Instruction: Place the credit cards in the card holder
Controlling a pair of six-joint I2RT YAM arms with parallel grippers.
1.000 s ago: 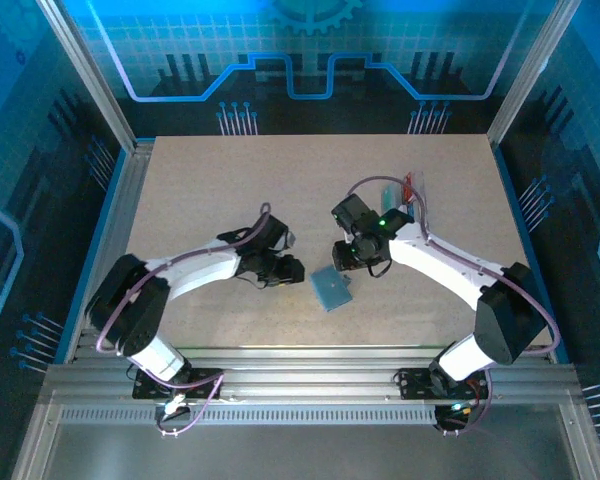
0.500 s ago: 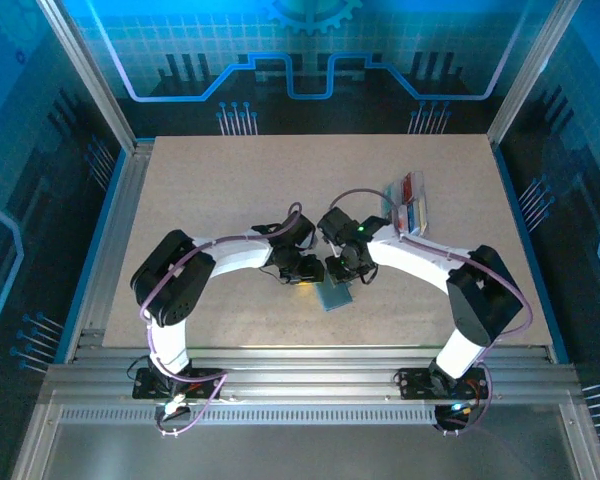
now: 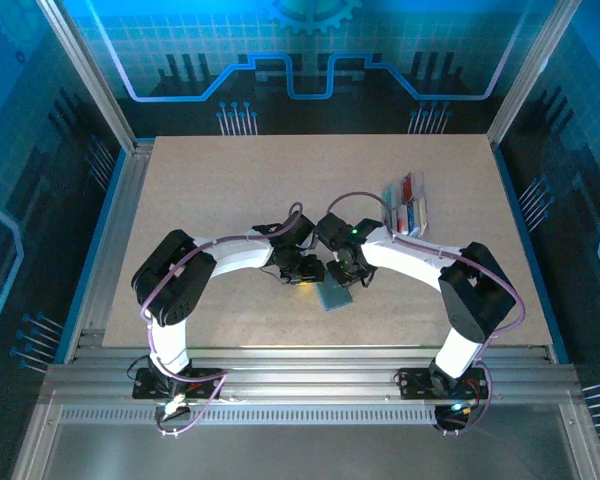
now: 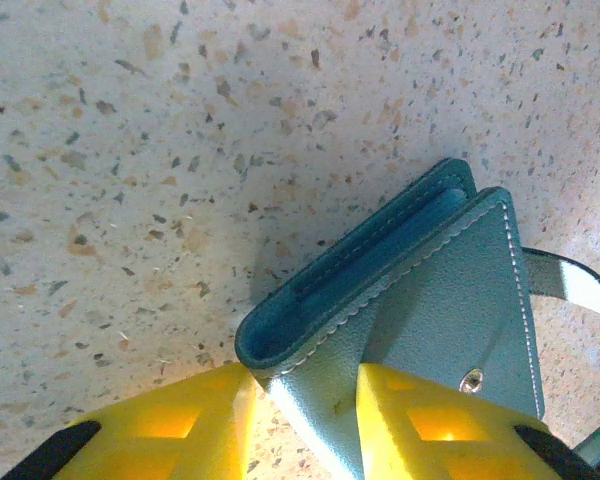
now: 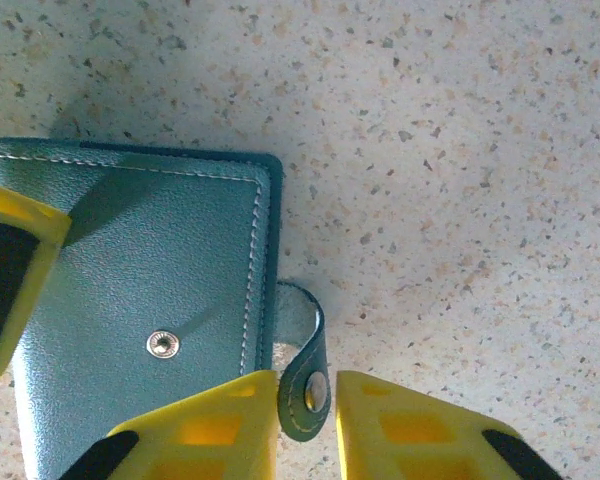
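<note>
Two pairs of yellow fingers meet on the card holder [image 5: 160, 260]. The right gripper [image 5: 307, 388] has its jaws drawn in close against both sides of the strap [image 5: 302, 325], and the strap's snap cap sits between the tips. The left gripper [image 4: 302, 388] stands a little wider, with a corner of the wallet between its fingers. One finger lies over the cover and the other sits beside the darker layers beneath. We take it for a grip but cannot judge how firm it is.

From the right wrist we see one of the left gripper's fingers resting on the cover's far-left side, so both tools crowd the same small piece. The cover lies face up, its snap stud [image 5: 161, 344] showing. The stitched edge runs up and down that picture, and the strap curls out from that edge. From the left wrist, the cover looks slightly lifted off the layers below.

From above, the wallet is squarish and turned a little askew. It lies on the speckled table [image 3: 230, 180], near the middle and toward the near edge, with both grippers over its far side.

Several credit cards [image 3: 408, 200], red and blue among them, stand in a clear tray [image 3: 388, 192] at the far right, well apart from the wallet. The right forearm passes just beside the tray.
</note>
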